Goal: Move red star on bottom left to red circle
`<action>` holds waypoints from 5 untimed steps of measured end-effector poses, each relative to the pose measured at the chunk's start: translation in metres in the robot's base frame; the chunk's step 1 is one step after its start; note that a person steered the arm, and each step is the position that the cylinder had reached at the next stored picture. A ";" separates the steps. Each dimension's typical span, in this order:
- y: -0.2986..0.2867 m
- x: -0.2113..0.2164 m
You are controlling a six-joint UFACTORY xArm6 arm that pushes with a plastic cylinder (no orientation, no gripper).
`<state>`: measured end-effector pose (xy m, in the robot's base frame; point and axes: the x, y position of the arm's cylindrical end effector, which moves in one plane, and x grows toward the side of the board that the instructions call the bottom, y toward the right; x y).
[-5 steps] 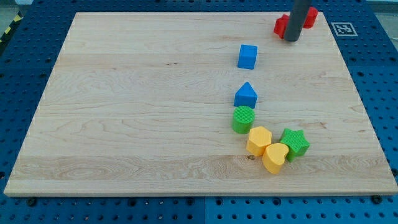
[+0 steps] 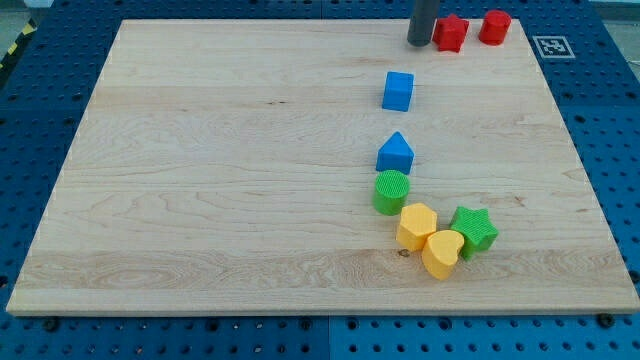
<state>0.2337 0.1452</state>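
Note:
The red star (image 2: 451,33) lies near the board's top edge at the view's upper right. The red circle (image 2: 494,27) stands just to its right, with a small gap between them. My tip (image 2: 420,43) rests on the board directly left of the red star, close to or touching it. The rod rises out of the view's top.
A blue cube (image 2: 398,91) and a blue pointed block (image 2: 395,153) sit below the star. Lower right is a cluster: green cylinder (image 2: 391,191), yellow hexagon (image 2: 417,226), yellow heart (image 2: 443,253), green star (image 2: 473,230). The wooden board's (image 2: 200,180) top edge is close behind the red blocks.
My tip has moved left, from in front of the red blocks to the star's left side. Both red blocks now show in full.

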 end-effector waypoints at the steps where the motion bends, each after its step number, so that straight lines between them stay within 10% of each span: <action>1: 0.009 -0.005; 5: 0.025 0.000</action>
<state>0.2341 0.1701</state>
